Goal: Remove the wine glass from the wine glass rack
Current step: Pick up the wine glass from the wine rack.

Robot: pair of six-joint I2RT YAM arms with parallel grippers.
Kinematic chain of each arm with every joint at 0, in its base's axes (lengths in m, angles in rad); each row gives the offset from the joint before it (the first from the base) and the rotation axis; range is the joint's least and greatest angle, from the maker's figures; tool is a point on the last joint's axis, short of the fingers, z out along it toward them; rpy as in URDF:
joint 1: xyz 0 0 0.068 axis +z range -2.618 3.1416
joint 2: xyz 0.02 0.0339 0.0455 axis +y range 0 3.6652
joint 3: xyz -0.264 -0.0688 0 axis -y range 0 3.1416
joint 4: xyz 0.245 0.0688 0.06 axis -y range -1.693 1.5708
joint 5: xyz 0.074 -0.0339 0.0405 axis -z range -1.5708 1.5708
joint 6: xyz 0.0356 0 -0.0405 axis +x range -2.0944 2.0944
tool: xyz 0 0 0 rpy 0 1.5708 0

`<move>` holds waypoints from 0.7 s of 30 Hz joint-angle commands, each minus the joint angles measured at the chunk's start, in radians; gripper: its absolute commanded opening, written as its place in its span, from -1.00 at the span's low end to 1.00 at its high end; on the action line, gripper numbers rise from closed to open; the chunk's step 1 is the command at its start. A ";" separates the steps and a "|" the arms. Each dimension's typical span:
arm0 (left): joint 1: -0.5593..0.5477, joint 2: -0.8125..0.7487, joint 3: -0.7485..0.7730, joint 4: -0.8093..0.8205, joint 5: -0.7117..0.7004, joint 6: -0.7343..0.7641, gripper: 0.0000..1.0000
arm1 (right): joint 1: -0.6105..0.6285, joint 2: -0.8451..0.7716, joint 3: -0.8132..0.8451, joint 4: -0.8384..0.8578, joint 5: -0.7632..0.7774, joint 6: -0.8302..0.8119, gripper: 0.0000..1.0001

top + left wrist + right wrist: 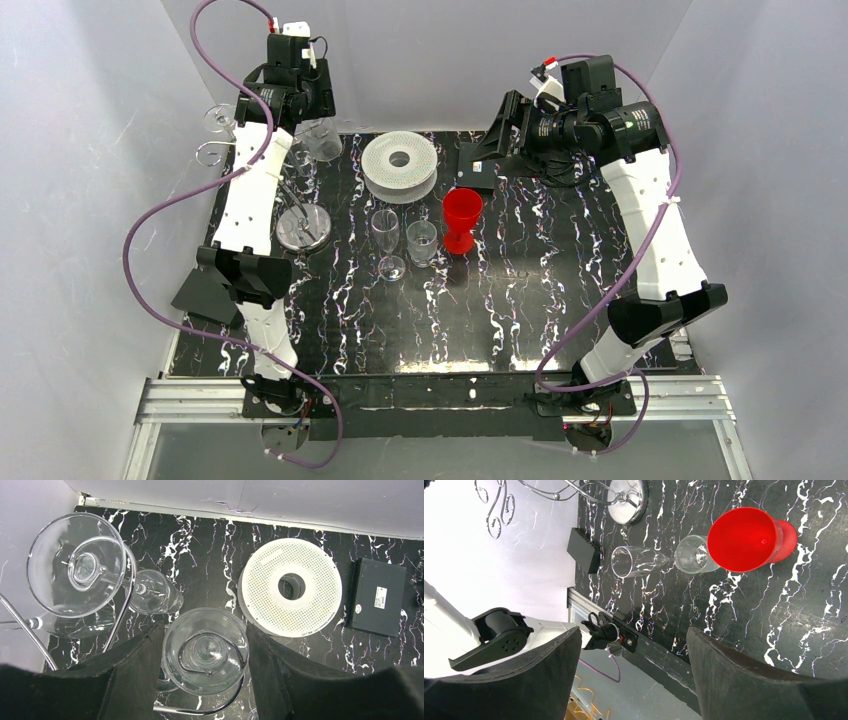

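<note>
Mid-bench, two spare glasses point(388, 235) and a red cup point(462, 220) stand upright. Further back on the left is the rack point(303, 228). Over it the left gripper point(205, 630) is half-closed, fingers point(135, 680) snug against both sides of the glass point(205, 652), which hangs in its wire hook. Far right, the right gripper point(634, 630) hangs wide and empty. The danger, I'd say, is pulling the wrong way. The stem catches the hook, and the rack tips or the neighbour glass point(75, 565) shakes loose.

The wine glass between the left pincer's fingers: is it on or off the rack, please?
On the rack: the wine glass hangs foot up, the rack's wire curled round its stem.
</note>
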 commanded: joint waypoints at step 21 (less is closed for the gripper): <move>0.013 -0.052 0.046 0.090 0.011 -0.015 -0.57 | -0.007 -0.001 0.036 0.011 -0.015 -0.022 0.67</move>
